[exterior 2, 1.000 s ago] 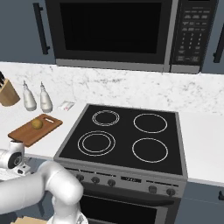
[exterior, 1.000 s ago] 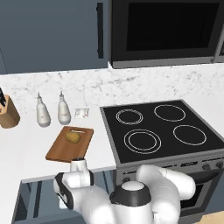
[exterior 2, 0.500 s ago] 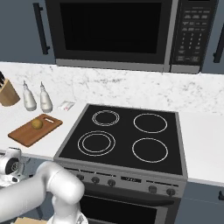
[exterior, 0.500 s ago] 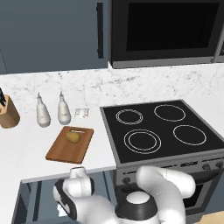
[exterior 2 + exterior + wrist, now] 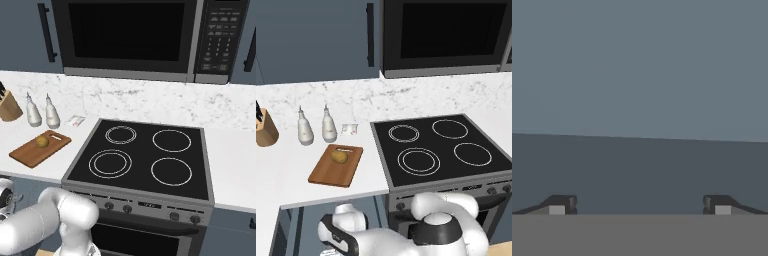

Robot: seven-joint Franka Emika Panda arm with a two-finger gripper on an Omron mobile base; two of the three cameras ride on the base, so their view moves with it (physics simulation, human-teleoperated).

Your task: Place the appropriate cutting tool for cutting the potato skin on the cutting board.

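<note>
Left base view shows the potato (image 5: pixel 339 156) lying on the cutting board (image 5: pixel 326 173) on the counter (image 5: pixel 286 175), left of the stove (image 5: pixel 441 150). Right base view shows the same board (image 5: pixel 29 153) near two bottles (image 5: pixel 42 111). Hand view has the gripper (image 5: pixel 639 206) with fingertips (image 5: pixel 561 204) wide apart, facing a plain blue-grey surface.

Cutting board and potato on the counter, left of the stove.

The cutting board (image 5: pixel 335 165) is a flat, rectangular, reddish-brown wooden slab lying near the counter's front edge, its long axis slightly skewed, with the narrow slot handle at the short end toward the back wall. The potato (image 5: pixel 339 156), a small yellowish-brown oval, rests on the board's rear half just in front of the slot. The right base view shows the same arrangement.
</note>
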